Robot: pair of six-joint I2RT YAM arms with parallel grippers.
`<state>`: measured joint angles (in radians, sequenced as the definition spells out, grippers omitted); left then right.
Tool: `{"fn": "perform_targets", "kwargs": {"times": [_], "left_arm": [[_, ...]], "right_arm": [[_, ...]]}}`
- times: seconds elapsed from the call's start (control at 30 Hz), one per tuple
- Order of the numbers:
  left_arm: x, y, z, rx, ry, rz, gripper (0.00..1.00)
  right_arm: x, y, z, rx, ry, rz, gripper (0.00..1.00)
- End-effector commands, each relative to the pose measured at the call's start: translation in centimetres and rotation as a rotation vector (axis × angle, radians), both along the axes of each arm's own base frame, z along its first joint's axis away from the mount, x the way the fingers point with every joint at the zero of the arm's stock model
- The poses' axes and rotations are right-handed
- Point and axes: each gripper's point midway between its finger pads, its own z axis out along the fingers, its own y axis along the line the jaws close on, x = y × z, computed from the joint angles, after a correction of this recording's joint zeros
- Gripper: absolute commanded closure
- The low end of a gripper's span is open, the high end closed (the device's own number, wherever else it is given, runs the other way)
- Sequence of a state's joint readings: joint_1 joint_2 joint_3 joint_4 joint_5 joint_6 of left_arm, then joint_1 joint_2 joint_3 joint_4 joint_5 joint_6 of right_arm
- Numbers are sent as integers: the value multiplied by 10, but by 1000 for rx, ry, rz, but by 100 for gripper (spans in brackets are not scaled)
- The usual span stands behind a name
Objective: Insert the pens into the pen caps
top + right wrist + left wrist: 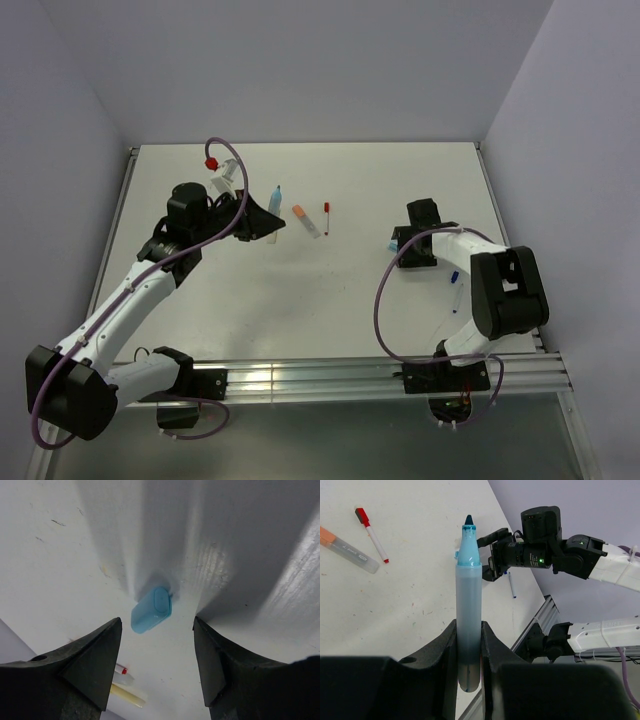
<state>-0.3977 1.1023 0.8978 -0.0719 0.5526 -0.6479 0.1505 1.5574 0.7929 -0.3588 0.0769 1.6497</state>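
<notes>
My left gripper (270,222) is shut on a light blue pen (468,610), held upright above the table with its dark uncapped tip (468,520) pointing away from the jaws. My right gripper (156,623) hangs open just over the table. A light blue pen cap (151,609) lies flat on the table just ahead of its fingertips, touching neither. A thin red pen (372,536) and a pale marker with an orange cap (347,550) lie side by side at mid-table. Beside the right arm lies a thin dark blue pen (456,288).
A yellowish pen (127,696) and a white stub with a red end (121,672) show behind the right gripper's left finger. The right arm (555,555) is in the left wrist view, across the table. The metal rail (330,378) runs along the near edge.
</notes>
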Motion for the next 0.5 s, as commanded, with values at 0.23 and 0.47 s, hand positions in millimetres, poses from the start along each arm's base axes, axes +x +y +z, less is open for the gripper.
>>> {"fn": "perform_targets", "kwargs": {"times": [0.23,0.47], "left_arm": [[-2,0,12,-32,-42,-17,100],[-2,0,12,-36,-37,-17,100]], "right_arm": [[6,-10,-15,1,57,-46,46],[6,-18,-18,-45,87,20,59]]}}
